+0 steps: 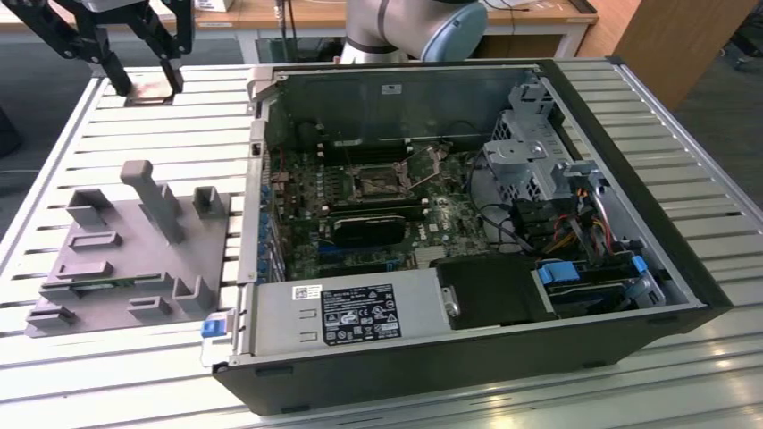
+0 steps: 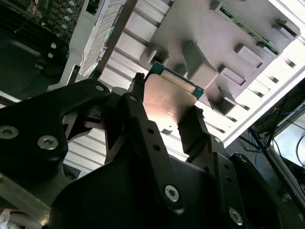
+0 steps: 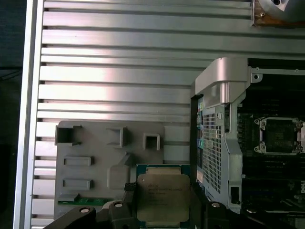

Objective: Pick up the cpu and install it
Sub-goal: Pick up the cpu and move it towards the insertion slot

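Jaws clamped on two opposite edges of the cpu (image 1: 149, 91), metal top showing in the first wrist view (image 3: 163, 198). Cpu held clear above the slatted surface (image 1: 107, 380), outside the open computer case (image 1: 477, 223), off its far corner on the exterior view's left. Grey tray (image 1: 120, 259) lies beside the case on that same side.

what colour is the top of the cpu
Silvery grey, with a green rim; the cpu shows best in the first wrist view.

- Bright overhead light throws streaky glare along the slatted aluminium table (image 1: 703, 375) in the exterior view.
- The computer case (image 1: 394, 107) interior lies in shadow.
- The cpu (image 2: 169, 95) lid shines warm in the second wrist view, against the dark gripper (image 2: 167, 102).
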You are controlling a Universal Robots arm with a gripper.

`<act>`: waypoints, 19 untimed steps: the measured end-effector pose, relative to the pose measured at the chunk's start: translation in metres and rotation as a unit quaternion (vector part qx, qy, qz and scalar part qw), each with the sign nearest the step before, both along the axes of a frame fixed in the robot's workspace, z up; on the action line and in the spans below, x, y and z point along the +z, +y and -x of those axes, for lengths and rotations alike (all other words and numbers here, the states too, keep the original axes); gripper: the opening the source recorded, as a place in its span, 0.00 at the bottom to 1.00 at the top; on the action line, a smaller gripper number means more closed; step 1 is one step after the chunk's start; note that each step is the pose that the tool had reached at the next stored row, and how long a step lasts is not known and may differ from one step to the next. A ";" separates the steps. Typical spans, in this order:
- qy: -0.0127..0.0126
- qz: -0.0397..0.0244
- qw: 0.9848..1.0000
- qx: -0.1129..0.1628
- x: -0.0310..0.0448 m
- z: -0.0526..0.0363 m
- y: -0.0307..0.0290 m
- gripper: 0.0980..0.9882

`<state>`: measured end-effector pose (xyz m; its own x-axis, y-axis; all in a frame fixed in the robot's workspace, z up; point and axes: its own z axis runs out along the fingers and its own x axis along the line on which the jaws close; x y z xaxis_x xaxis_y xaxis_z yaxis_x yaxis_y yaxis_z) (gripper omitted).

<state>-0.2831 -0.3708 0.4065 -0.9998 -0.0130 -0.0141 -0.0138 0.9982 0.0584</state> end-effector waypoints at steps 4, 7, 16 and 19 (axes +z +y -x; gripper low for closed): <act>0.000 0.000 1.000 0.000 -0.0001 -0.0054 0.0004 0.49; 0.000 0.000 1.000 0.000 -0.0003 -0.0094 0.0008 0.49; 0.000 0.000 1.000 0.000 -0.0007 -0.0225 0.0018 0.49; 0.000 0.000 1.000 0.000 -0.0008 -0.0271 0.0022 0.49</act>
<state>-0.2561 -0.3687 0.4057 -0.9998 -0.0130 -0.0140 -0.0138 0.9982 0.0584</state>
